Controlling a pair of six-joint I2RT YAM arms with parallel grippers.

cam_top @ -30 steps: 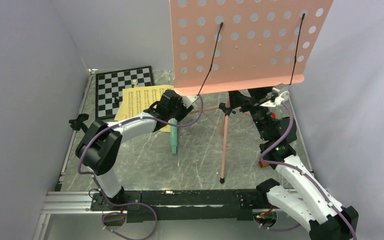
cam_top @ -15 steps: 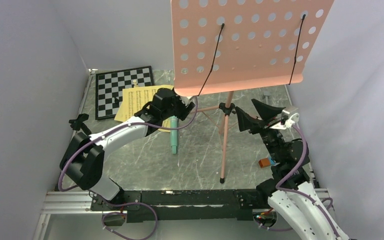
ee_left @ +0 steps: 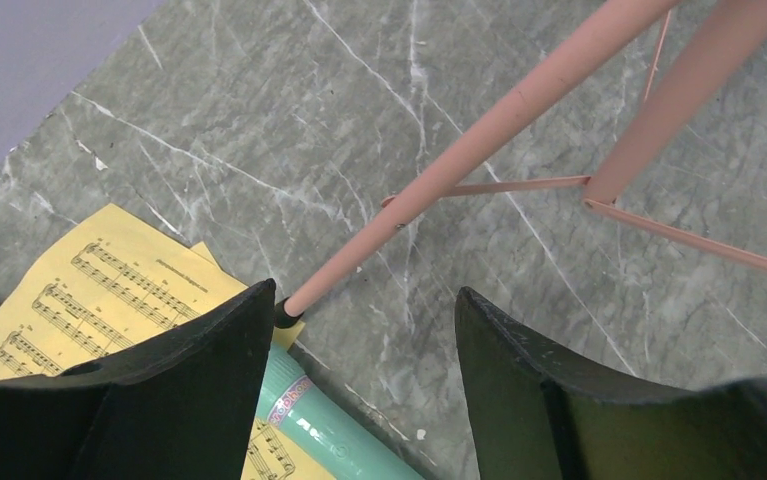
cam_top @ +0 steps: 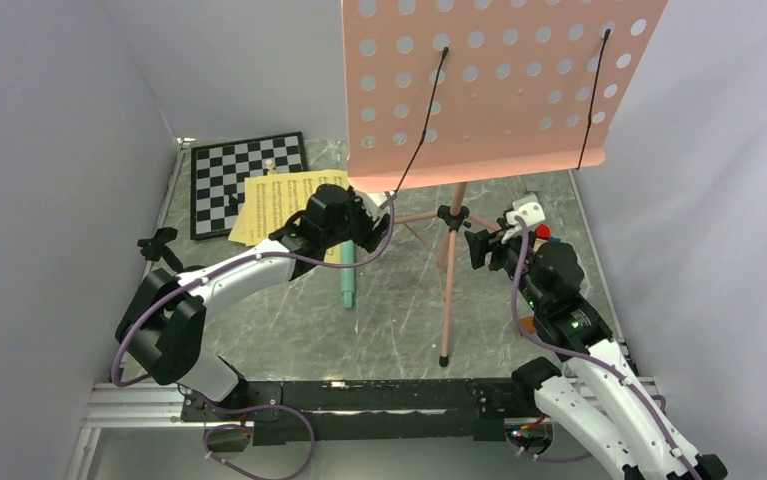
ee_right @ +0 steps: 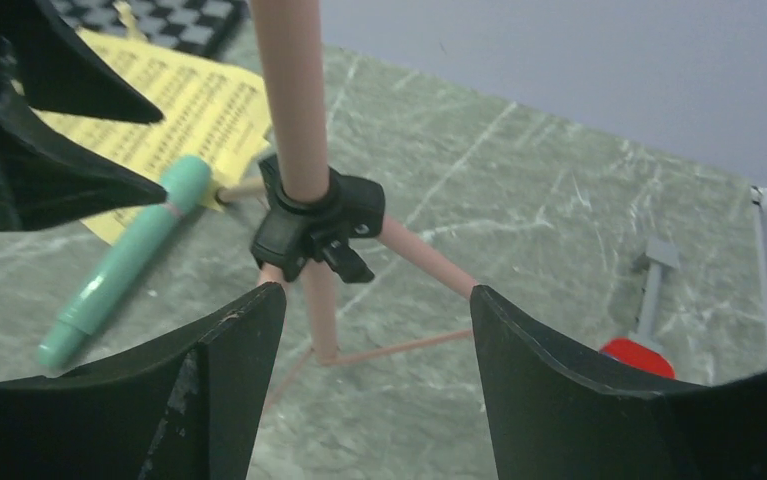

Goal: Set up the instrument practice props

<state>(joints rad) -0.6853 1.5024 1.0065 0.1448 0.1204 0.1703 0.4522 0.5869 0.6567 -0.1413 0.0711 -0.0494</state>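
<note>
The pink perforated music stand (cam_top: pixel 499 90) stands upright on its thin tripod, its pole (ee_right: pixel 289 100) running through a black collar (ee_right: pixel 309 225). My right gripper (ee_right: pixel 377 295) is open just short of that collar, holding nothing. Yellow sheet-music pages (cam_top: pixel 279 205) lie flat near the chessboard, with the mint-green tube (cam_top: pixel 346 275) lying partly on them. My left gripper (ee_left: pixel 364 300) hangs open over the stand's left leg (ee_left: pixel 479 150), where its black foot (ee_left: pixel 284 313) meets the tube (ee_left: pixel 329 430). A small black stand (cam_top: pixel 157 245) sits by the left wall.
A black-and-white chessboard (cam_top: pixel 239 175) lies at the back left. Small red and blue blocks (cam_top: pixel 542 233) and an orange one (cam_top: pixel 526 325) sit beside my right arm near the right wall. The tripod legs spread across the middle of the marble tabletop (cam_top: pixel 399 320).
My right gripper has dropped from the stand's shelf at the right, pulled back, and now faces the pole's collar. My left gripper has opened a little wider in nearly the same spot.
</note>
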